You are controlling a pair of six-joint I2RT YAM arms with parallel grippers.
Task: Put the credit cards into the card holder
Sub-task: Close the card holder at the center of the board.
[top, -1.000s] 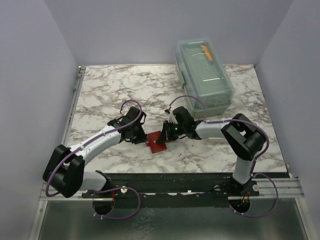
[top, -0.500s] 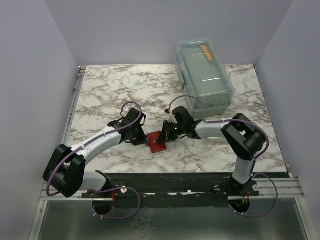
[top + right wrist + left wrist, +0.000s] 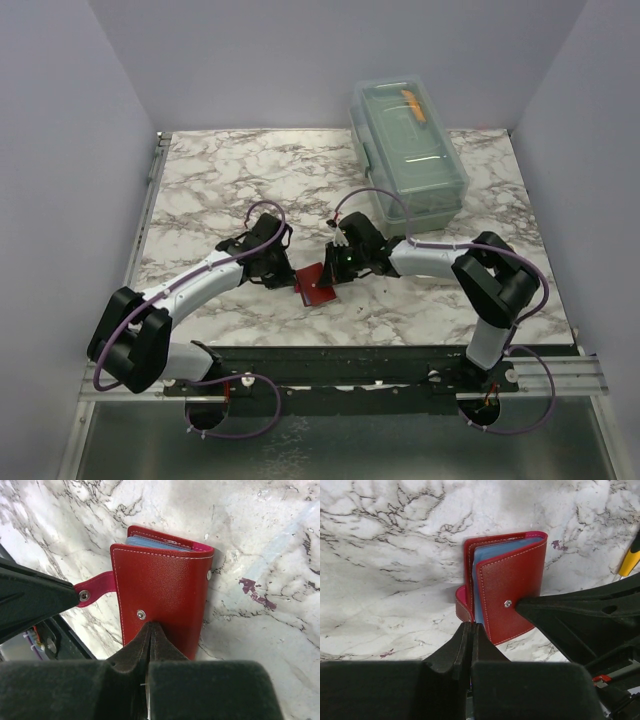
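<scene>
The red card holder (image 3: 313, 287) lies on the marble table between my two grippers. In the left wrist view the card holder (image 3: 512, 587) is nearly closed, with blue card edges (image 3: 482, 555) showing between its covers. My left gripper (image 3: 471, 626) is shut, pinching the holder's snap strap (image 3: 95, 591). My right gripper (image 3: 151, 625) is shut, its tips pressing on the front cover (image 3: 160, 587) beside the snap stud (image 3: 142, 614). No loose credit card is in view.
A clear plastic box (image 3: 407, 150) with an orange item inside stands at the back right, just behind the right arm. The marble table (image 3: 220, 190) ends at a metal rail (image 3: 150, 200) on the left.
Both grippers stay at the card holder. The right arm's elbow has shifted slightly to the right. The holder has barely moved.
</scene>
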